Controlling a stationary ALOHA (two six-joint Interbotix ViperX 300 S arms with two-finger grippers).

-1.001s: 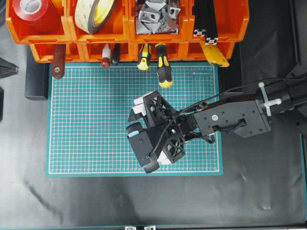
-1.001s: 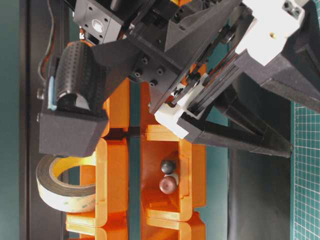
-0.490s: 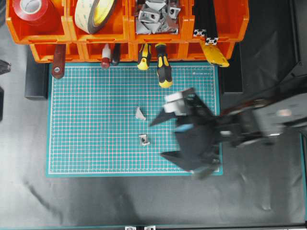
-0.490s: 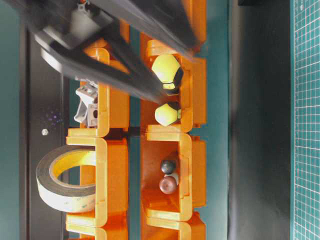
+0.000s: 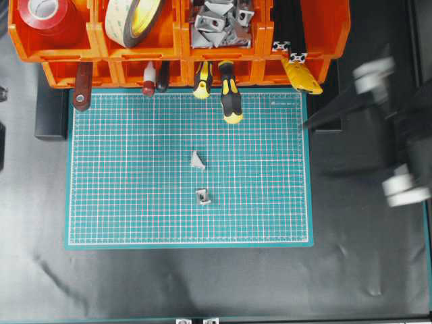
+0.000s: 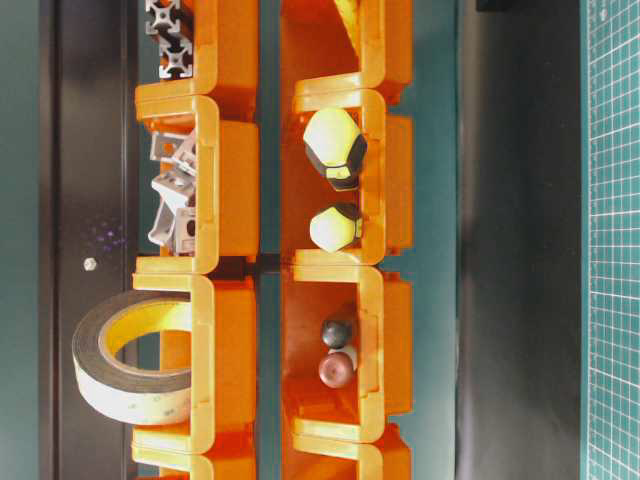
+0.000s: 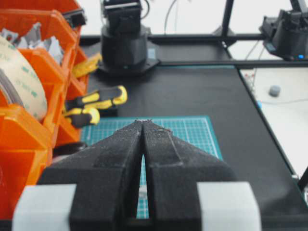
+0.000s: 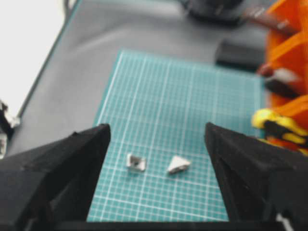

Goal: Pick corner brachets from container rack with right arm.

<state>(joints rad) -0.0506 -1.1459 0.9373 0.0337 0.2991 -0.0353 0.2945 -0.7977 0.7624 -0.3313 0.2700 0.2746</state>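
**A:** So where do the small grey cast-metal triangular corner brackets (image 5: 217, 24) sit?

**B:** Most are heaped in the upper tier of the bright orange plastic container rack (image 5: 175, 42) along the far edge of the surface, in the bin third from the left. Two more lie loose near the middle of the green gridded cutting mat (image 5: 121, 169), one (image 5: 197, 160) just beyond the other (image 5: 202, 196), apart from each other.

**A:** How would they handle?

**B:** I'd judge them stiff, small and fairly dense, with smooth faces that could slip. In the heap they interlock, so one may drag a neighbour. Pinching across the two flat triangular sides looks safest.

**A:** And the grippers?

**B:** The black right arm (image 5: 398, 128) is a blur off the mat's right edge; its wrist view shows the right gripper (image 8: 156, 178) spread wide with nothing between the fingers. The left gripper (image 7: 143, 132) is pressed closed and empty, though the overhead view barely shows that arm.
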